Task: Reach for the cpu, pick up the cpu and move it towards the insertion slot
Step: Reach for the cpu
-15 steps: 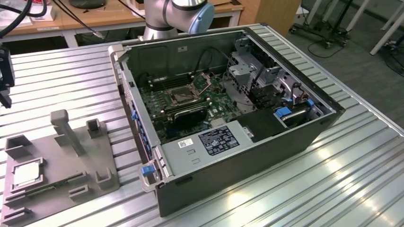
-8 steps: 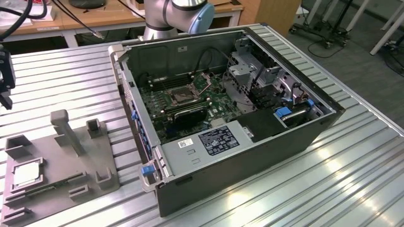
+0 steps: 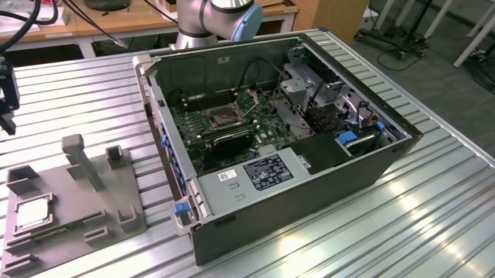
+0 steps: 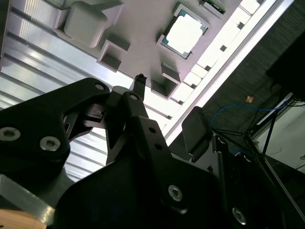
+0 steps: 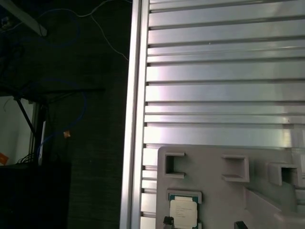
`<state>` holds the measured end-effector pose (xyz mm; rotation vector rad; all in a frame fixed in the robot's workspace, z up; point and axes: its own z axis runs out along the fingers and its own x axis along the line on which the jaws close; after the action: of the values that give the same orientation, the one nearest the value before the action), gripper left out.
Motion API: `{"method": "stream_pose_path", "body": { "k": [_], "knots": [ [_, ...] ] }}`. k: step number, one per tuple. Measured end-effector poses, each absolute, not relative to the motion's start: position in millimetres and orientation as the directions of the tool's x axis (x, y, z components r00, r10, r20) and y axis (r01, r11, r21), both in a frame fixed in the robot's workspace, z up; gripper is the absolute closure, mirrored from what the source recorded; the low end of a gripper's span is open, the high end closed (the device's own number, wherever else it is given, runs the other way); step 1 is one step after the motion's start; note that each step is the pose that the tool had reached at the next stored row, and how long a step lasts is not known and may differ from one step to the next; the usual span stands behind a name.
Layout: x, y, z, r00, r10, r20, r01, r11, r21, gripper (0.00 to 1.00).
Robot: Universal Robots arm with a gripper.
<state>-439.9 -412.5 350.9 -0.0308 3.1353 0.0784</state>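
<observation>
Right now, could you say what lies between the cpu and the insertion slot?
Between cpu and slot, the exterior view shows the tray's upright post and the case's side wall.

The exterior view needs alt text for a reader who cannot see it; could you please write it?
An open computer case lies on a ribbed metal table, its insertion slot exposed on the board. At the exterior view's left, the cpu sits in a grey tray, with the gripper clear of it.
</observation>
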Motion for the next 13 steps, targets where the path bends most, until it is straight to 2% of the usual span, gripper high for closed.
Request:
{"method": "stream_pose_path", "body": {
  "k": [13],
  "knots": [
    [-439.9,-414.2,346.2,-1.0,-0.019,-0.006,-0.02,0.998,0.063,0.42]
  ]
}}
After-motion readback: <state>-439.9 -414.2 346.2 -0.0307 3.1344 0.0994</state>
